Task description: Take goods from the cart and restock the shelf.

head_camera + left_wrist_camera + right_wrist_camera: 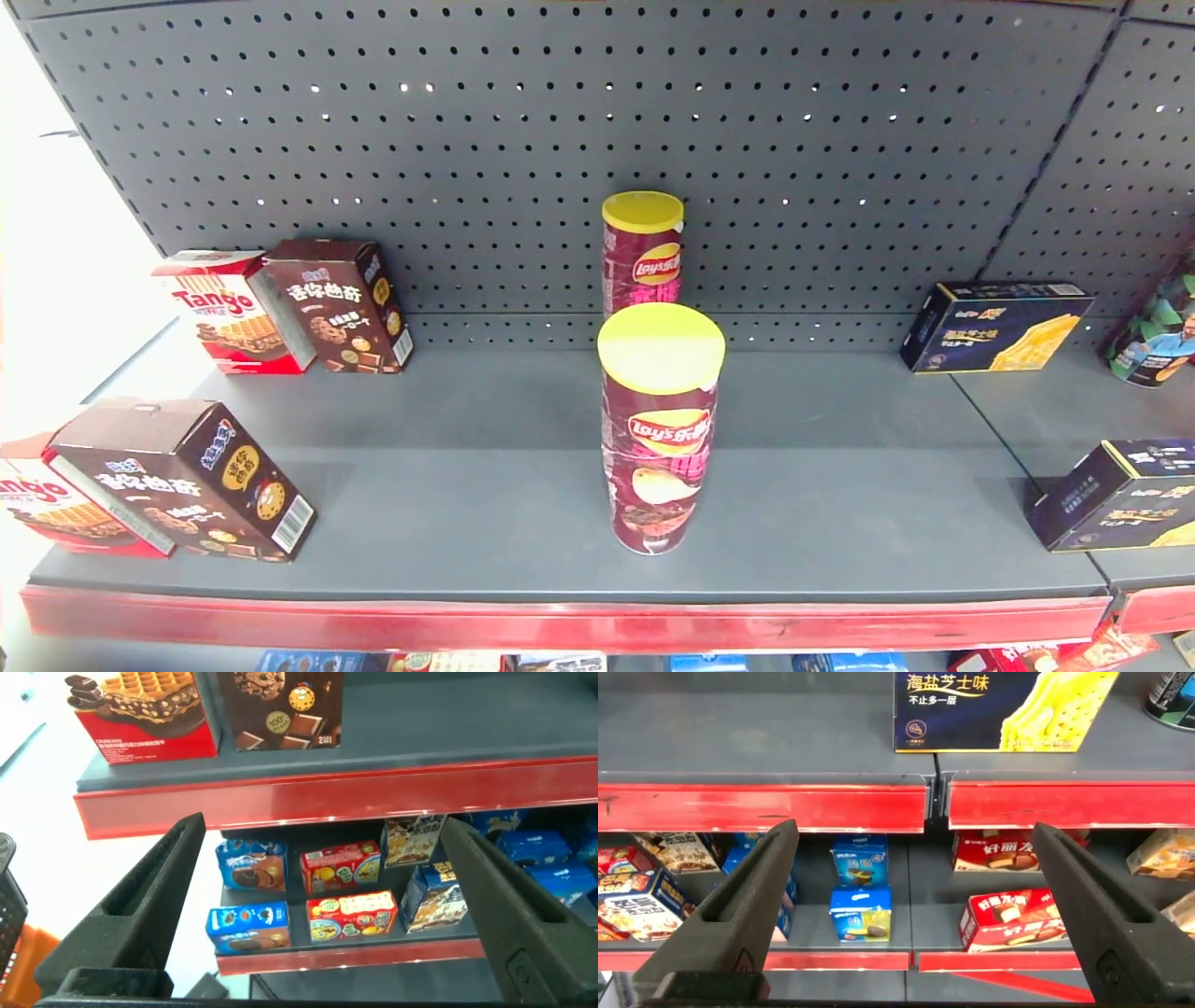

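Grey shelf (840,485), pegboard (467,140) behind; left end effector (321,823) and right end effector (915,829) spread wide.

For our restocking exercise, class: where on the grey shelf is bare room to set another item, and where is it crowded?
The shelf is bare between the chip cans and the dark blue boxes, and between the cans and the brown cookie boxes. Its left end is crowded with boxes.

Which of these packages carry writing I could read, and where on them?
Front chip can: logo on its side, legible.
Rear chip can: same logo.
Rear red box: large wordmark.
Rear brown box: Chinese characters.
Front dark blue box: large Chinese characters.
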